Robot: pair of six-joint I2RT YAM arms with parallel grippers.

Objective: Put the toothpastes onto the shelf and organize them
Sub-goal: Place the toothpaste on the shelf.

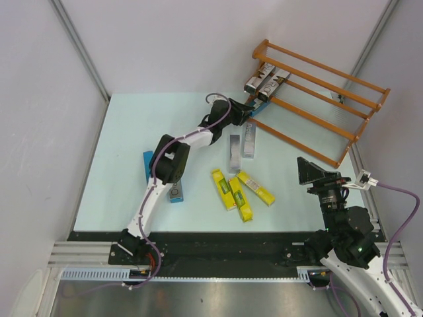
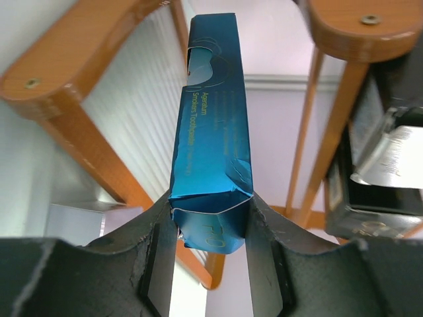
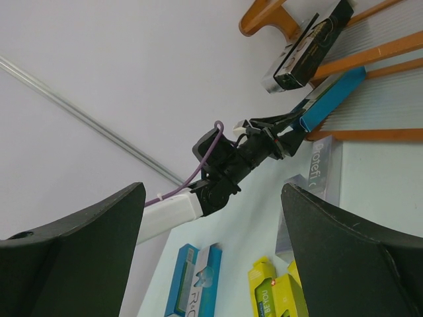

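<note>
we saw a pale green table (image 1: 125, 139) boxed by white walls (image 1: 185, 39). the left gripper (image 2: 210, 221) clamped a blue toothpaste (image 2: 213, 119) at the shelf (image 1: 317, 92), upper right of the frame; the right gripper (image 3: 211, 228) gaped wide; yellow toothpastes (image 1: 240, 197) lay mid-table.

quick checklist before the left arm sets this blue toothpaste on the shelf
1. Left hand clamped on the blue toothpaste carton: ok.
2. Carton's gripped end uncrushed: not ok, it looks creased.
3. Carton close to the shelf: ok.
4. Bare rails beside the two silver cartons: ok.
5. Carton already resting on a rail: cannot tell.
6. Right hand open and away from the shelf: ok.
</note>
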